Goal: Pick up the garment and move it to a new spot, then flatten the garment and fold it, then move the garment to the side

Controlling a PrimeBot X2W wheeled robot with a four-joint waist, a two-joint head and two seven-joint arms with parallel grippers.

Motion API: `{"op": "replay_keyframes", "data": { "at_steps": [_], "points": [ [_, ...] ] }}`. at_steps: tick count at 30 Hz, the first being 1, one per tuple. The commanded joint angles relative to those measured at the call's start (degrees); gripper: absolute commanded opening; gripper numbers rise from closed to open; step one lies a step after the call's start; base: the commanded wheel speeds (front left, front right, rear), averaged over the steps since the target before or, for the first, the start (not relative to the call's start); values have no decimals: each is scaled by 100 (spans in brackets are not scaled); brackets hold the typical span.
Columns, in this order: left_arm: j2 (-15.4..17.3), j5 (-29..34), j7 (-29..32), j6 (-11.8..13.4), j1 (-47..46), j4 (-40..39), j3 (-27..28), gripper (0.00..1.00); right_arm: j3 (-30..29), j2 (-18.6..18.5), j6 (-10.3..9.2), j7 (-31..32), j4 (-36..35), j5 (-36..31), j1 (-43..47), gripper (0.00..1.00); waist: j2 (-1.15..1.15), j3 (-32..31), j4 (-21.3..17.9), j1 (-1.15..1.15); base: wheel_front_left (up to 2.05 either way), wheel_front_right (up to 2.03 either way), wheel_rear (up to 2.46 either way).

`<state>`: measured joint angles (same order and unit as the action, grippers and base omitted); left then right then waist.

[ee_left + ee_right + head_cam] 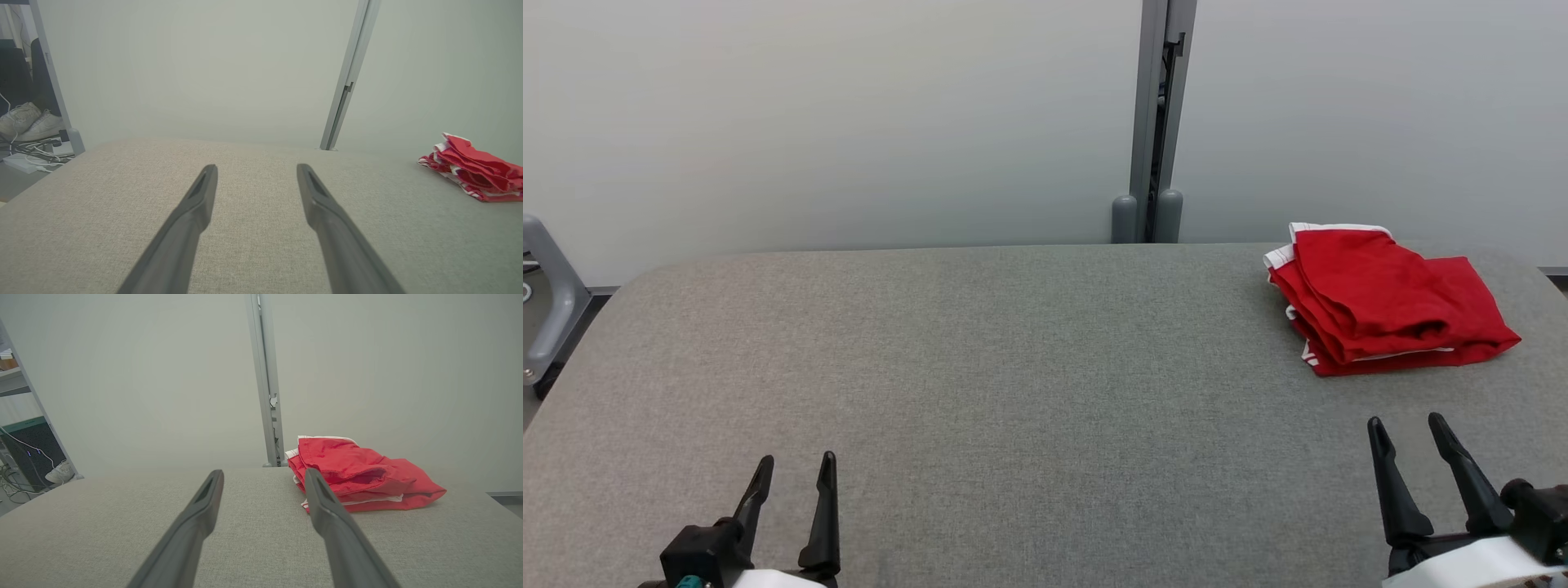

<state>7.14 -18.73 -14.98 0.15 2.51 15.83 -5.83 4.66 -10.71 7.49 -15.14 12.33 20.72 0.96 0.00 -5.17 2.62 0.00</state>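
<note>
A red garment (1388,302) with white trim lies folded in a loose stack at the far right of the grey table (1013,367). It also appears in the left wrist view as the garment (478,173) at the right edge, and in the right wrist view as the garment (359,475) just beyond the right finger. My right gripper (1406,426) stands open near the front right, a short way in front of the garment, empty. Down at the front left my left gripper (797,465) is open and empty, far from the cloth.
A pale partition wall with a grey post (1153,122) runs behind the table. A grey frame piece (547,302) stands off the table's left edge. Shoes (28,120) and cables lie on the floor past the left side.
</note>
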Motion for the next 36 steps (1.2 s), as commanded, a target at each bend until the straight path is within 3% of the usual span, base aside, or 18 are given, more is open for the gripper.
{"op": "replay_keyframes", "data": {
  "at_steps": [1,13,36],
  "points": [
    [2,96,-13,-45,-3,32,59,100,-17,18,3,-4,-6,-40,90,100,0,6,-4,0,0,0,0],
    [-294,655,-13,-461,-163,321,533,100,-64,207,3,-4,76,-395,45,100,0,90,-80,0,0,0,0],
    [-410,886,-14,-643,-211,426,751,100,29,194,3,-4,150,-361,5,100,0,57,-149,0,0,0,0]
  ]
}}
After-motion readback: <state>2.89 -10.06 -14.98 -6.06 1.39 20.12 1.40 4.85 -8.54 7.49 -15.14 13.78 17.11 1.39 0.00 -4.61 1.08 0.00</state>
